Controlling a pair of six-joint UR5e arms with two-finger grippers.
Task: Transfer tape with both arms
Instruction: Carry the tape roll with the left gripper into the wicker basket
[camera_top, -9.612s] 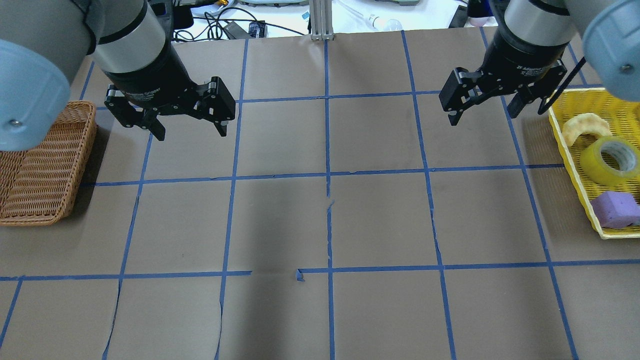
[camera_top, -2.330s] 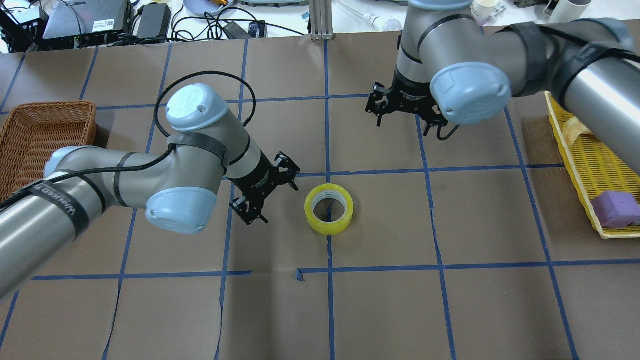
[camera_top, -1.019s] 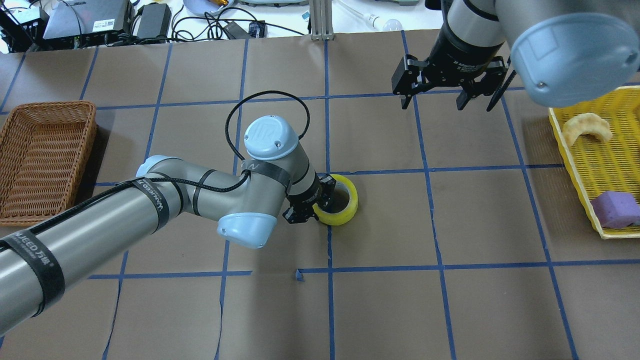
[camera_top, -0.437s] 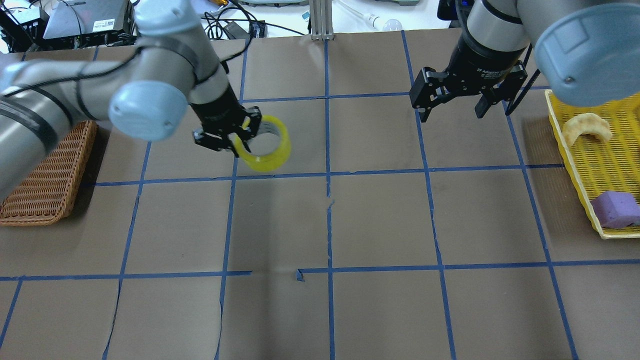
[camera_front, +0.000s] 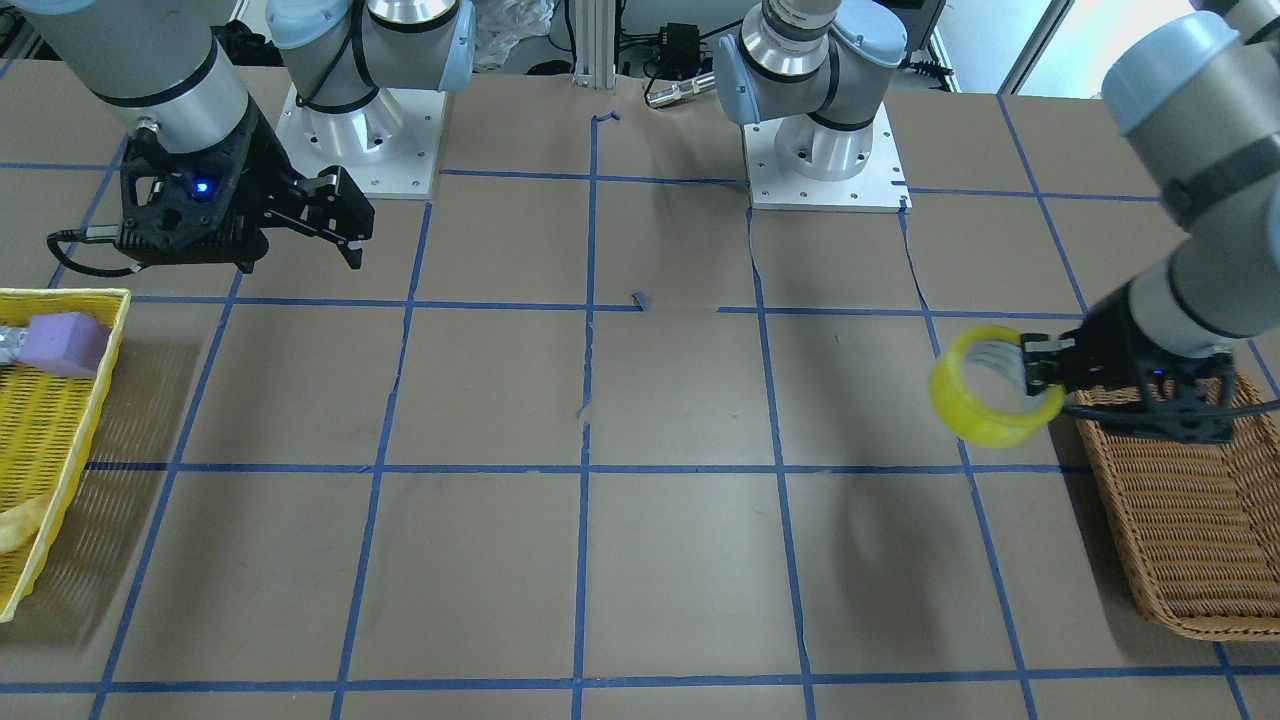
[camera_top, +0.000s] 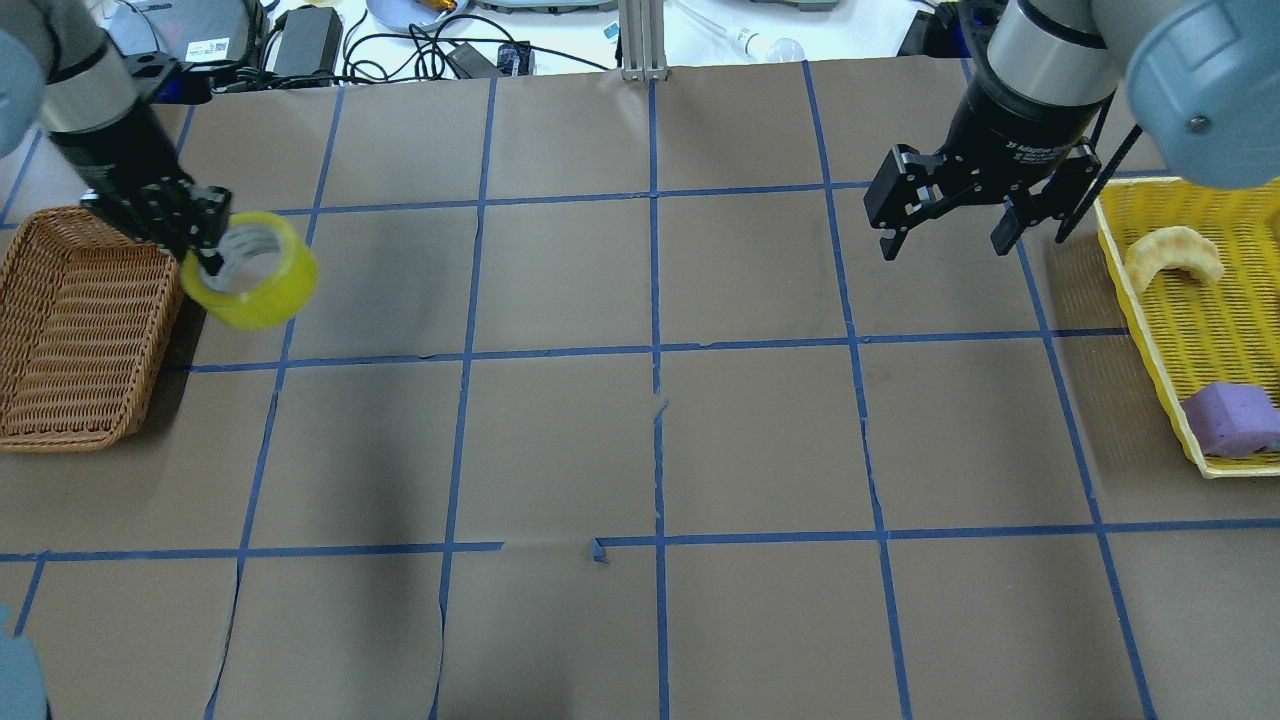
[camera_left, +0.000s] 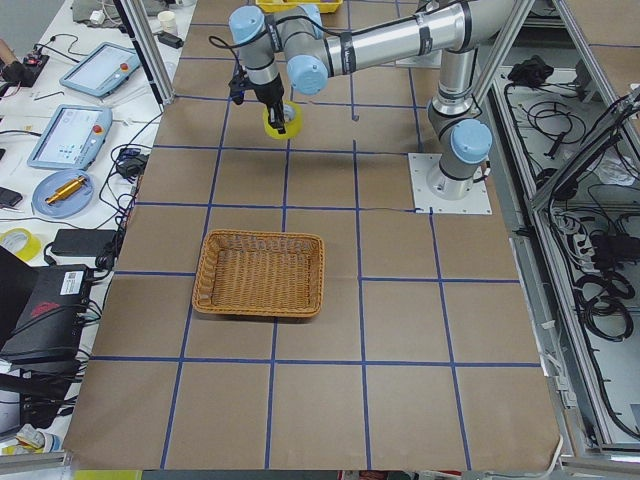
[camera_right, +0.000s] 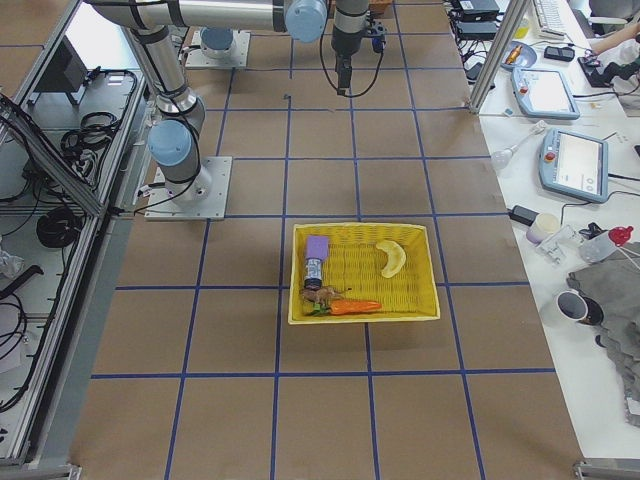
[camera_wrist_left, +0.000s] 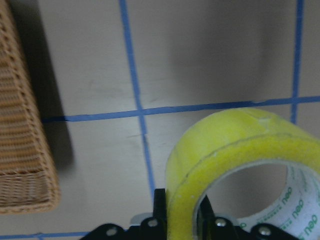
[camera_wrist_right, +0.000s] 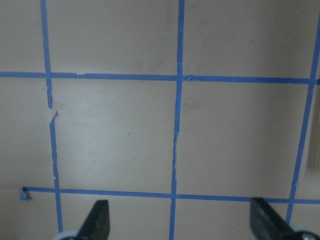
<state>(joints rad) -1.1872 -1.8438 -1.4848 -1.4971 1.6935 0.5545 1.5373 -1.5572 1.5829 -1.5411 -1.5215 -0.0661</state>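
Note:
The yellow tape roll (camera_top: 255, 275) hangs in the air in my left gripper (camera_top: 212, 262), whose fingers pinch the roll's wall just right of the wicker basket (camera_top: 70, 320). The front-facing view shows the tape (camera_front: 985, 395) held beside the basket by the left gripper (camera_front: 1035, 368). The left wrist view shows the roll (camera_wrist_left: 235, 160) gripped at its wall, above the table. My right gripper (camera_top: 945, 235) is open and empty, high over the far right of the table; it also shows in the front-facing view (camera_front: 345, 225).
A yellow basket (camera_top: 1195, 340) at the right edge holds a purple foam block (camera_top: 1235, 420) and a croissant-like piece (camera_top: 1172, 252). Blue tape lines grid the brown table. Cables and devices lie beyond the far edge.
My left gripper has carried the tape leftward from the middle of the table to the wicker basket's edge. My right gripper has drifted slightly right, still open.

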